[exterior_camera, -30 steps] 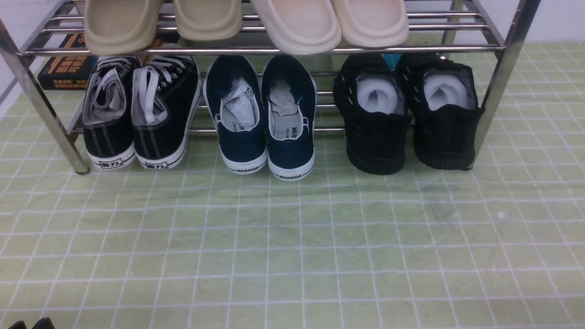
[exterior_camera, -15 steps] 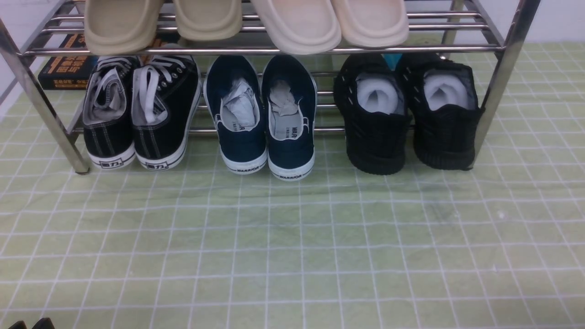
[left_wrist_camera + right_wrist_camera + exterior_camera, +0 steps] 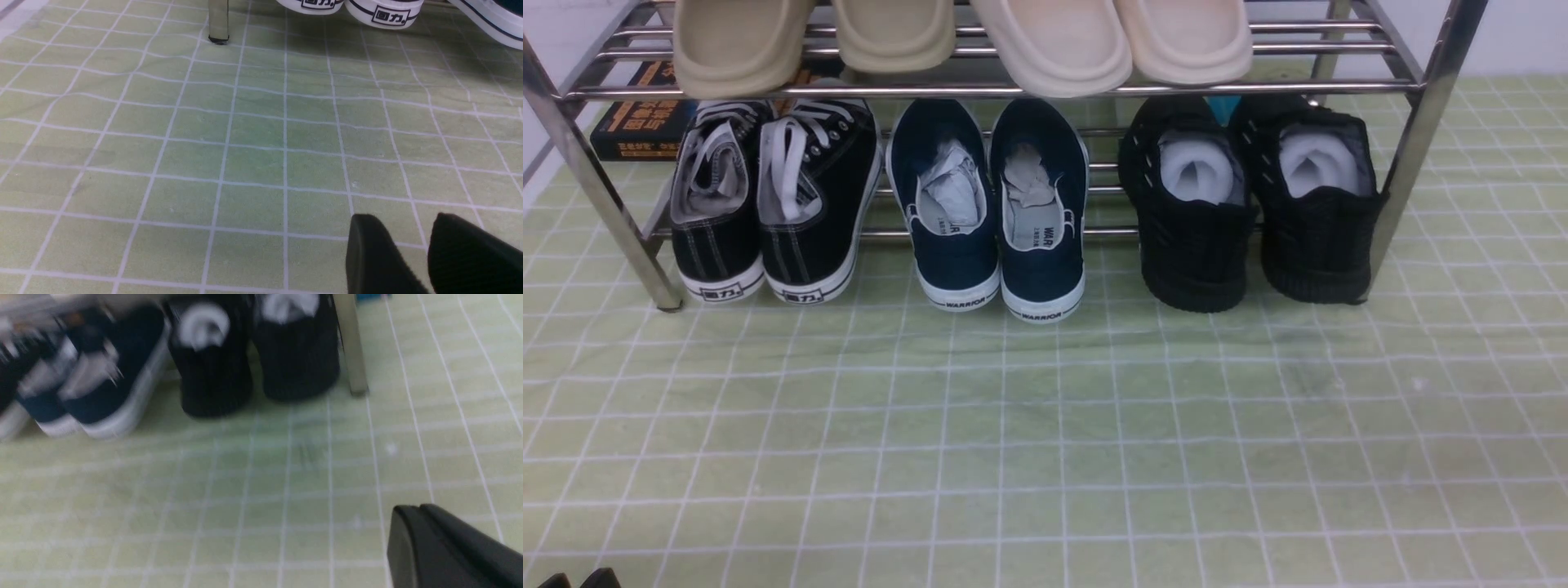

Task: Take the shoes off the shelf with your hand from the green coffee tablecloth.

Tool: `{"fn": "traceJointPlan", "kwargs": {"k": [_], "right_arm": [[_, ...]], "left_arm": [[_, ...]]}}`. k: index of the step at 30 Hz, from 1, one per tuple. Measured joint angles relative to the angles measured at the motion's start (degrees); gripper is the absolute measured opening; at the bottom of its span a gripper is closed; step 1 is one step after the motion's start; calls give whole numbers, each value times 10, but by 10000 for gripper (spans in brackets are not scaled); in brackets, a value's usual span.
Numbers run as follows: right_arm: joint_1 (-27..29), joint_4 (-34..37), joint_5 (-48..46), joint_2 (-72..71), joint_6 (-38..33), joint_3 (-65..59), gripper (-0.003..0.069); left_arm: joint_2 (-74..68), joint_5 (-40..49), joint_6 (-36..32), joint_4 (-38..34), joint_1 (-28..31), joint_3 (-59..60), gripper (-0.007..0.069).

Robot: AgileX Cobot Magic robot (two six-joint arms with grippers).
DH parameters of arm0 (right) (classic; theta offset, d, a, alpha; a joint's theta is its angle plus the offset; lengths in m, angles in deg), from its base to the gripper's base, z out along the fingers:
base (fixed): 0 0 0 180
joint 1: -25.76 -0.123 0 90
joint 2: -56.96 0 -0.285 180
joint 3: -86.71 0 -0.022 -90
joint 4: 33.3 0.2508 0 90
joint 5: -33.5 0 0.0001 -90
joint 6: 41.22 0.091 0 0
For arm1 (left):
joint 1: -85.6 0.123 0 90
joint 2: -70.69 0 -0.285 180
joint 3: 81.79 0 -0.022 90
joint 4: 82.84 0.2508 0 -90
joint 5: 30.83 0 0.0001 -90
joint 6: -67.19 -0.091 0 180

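The right jaws are closed flat against each other and grip nothing. They hang high above the pale green tablecloth with white grid lines [image 3: 245, 490]. The right wrist view is blurred, but ahead of them appears to be the pair of all-black knit sneakers with white paper stuffing [image 3: 216, 384], just beside a leg of the two-tier chrome tube shelf [image 3: 351, 355].

The left jaws stand a little apart with cloth visible between them, and they are also empty. They are low over the tablecloth [image 3: 245, 143], well apart from the shelf.

In the front view the black knit sneakers [image 3: 1192, 253] are at the right end of the lower tier, heels toward the camera and touching the cloth [image 3: 1045, 441], close to the right leg of the shelf [image 3: 1425, 122]. To their left are navy slip-ons with white soles [image 3: 956, 245], then black canvas sneakers with white laces [image 3: 719, 237]. Beige slippers [image 3: 1045, 49] lie on the upper tier. Behind the left end is a black book with orange lettering [image 3: 637, 131].
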Motion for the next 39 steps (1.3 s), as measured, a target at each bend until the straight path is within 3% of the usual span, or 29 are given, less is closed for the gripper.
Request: {"fn": "traceJointPlan", "kwargs": {"k": [3, 7, 10, 15, 23, 27, 29, 32, 39], "right_arm": [[0, -27, -78, 130, -7, 60, 1], [-12, 21, -99, 250, -82, 130, 4], [-53, 86, -97, 315, -154, 191, 8], [-115, 79, -88, 415, -171, 313, 19], [-183, -76, -87, 560, -77, 450, 74], [-197, -163, -74, 647, 4, 516, 167], [-198, -174, -70, 662, 17, 524, 185], [-198, -199, -40, 707, 50, 553, 268], [-199, -204, 28, 742, 77, 562, 314]], "left_arm": [[0, 0, 0, 0, 0, 0, 241], [0, 0, 0, 0, 0, 0, 241], [0, 0, 0, 0, 0, 0, 241], [0, 0, 0, 0, 0, 0, 241], [0, 0, 0, 0, 0, 0, 241], [0, 0, 0, 0, 0, 0, 241], [0, 0, 0, 0, 0, 0, 241], [0, 0, 0, 0, 0, 0, 241], [0, 0, 0, 0, 0, 0, 241]]}}
